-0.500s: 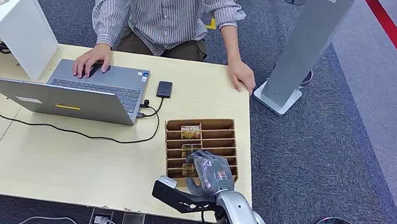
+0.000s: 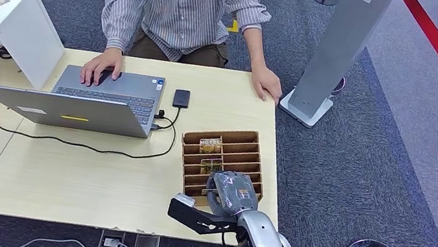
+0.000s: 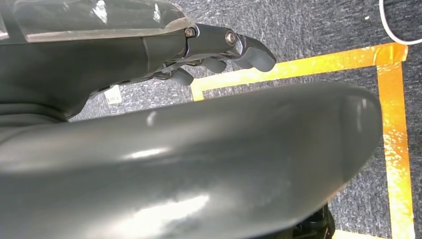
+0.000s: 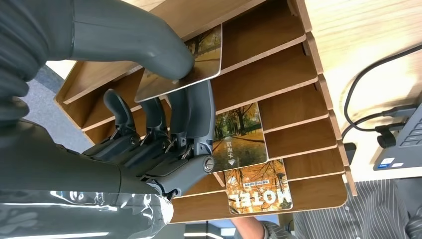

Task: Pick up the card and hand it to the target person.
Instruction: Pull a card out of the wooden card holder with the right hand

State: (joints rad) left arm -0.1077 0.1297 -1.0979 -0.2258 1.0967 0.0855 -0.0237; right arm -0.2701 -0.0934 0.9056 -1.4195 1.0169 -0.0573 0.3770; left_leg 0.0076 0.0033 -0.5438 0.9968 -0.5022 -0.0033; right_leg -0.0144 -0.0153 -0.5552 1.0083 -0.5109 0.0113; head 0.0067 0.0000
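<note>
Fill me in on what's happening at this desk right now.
The robot's right hand is down in a wooden card rack at the near corner of the desk, pinching one card between thumb and fingers; the card sits low in its slot. Two more cards sit in other slots. A person sits across the desk, one hand on a laptop, the other resting at the desk edge. The left hand hangs over the carpet, holding nothing.

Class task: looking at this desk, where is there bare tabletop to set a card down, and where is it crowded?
Bare tabletop lies between the black cable and the near edge. It is crowded around the wooden rack, where the right hand pinches a card.
</note>
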